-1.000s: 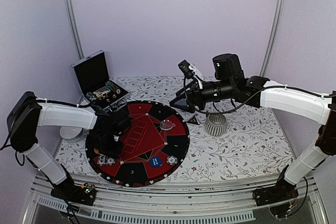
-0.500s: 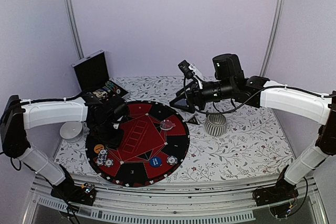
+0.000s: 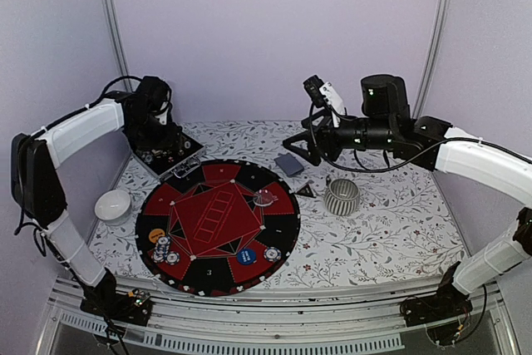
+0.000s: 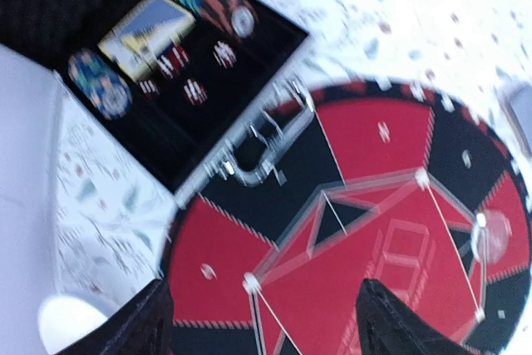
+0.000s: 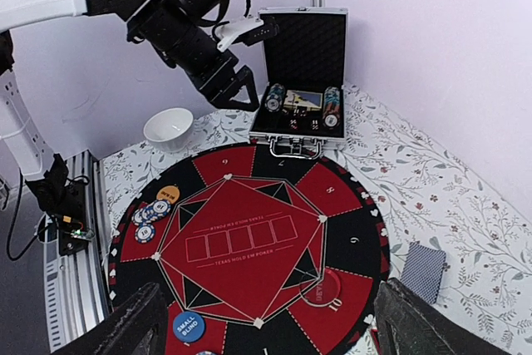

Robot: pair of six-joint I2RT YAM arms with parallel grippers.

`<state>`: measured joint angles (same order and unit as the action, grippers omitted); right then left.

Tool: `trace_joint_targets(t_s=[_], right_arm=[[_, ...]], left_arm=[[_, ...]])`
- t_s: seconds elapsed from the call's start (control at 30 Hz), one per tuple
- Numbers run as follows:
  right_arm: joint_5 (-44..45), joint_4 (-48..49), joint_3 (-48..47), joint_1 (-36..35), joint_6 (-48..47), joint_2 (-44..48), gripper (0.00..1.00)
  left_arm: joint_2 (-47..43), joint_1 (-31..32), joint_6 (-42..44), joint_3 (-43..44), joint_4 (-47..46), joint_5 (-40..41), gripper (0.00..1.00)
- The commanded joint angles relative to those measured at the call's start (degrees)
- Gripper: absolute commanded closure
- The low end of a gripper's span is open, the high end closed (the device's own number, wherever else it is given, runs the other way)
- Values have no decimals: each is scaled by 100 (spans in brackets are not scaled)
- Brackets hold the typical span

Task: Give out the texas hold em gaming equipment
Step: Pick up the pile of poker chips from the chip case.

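A small stack of striped poker chips [image 3: 164, 248] [image 5: 150, 214] lies on the left of the round red-and-black poker mat [image 3: 218, 226], beside an orange disc [image 3: 156, 235]. A blue disc [image 3: 245, 256] [image 5: 188, 326] and a clear disc [image 3: 265, 198] [image 5: 324, 287] also rest on the mat. The grey-blue card deck [image 3: 289, 165] [image 5: 424, 270] lies on the cloth at the mat's far right edge. My left gripper [image 3: 158, 126] [image 4: 266, 330] hangs open and empty over the case. My right gripper [image 3: 303, 145] [image 5: 278, 330] is open, above the deck.
The open black case [image 3: 158, 135] [image 4: 183, 81] holds more chips and a card box at the back left. A white bowl [image 3: 112, 204] sits left of the mat. A ribbed silver cup [image 3: 341, 196] stands to its right.
My left arm has swung from the mat's left side back to the case and its jaws have opened wide. My right arm drew back to the right, uncovering the deck on the cloth.
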<state>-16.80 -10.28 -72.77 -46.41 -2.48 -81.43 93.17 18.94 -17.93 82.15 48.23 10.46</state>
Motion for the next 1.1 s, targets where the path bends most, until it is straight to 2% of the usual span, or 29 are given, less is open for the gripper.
trace_joint_targets(t_s=[0.0,0.07,0.23,0.4,0.53,0.83,1.07], right_arm=[[365,-5,124,76,-263,214,12],[320,0,137,89,-300,196,12],[249,-17,106,99,-374,122,12],[268,-25,94,129,-476,23,12],[203,-64,-49,140,-492,-161,12],[114,-161,-230,140,-512,-421,12],[-20,-211,-289,134,-495,-442,12]], left_arm=[[793,-249,726,870,-525,158,24],[1281,-296,996,1426,-585,124,29],[2835,-735,1156,3061,-446,-272,53],[3969,-828,1552,4268,-442,-206,55],[4759,-878,1585,5093,-237,148,53],[5109,-863,1830,5052,-526,6,56],[5286,-901,1943,4953,-578,218,56]])
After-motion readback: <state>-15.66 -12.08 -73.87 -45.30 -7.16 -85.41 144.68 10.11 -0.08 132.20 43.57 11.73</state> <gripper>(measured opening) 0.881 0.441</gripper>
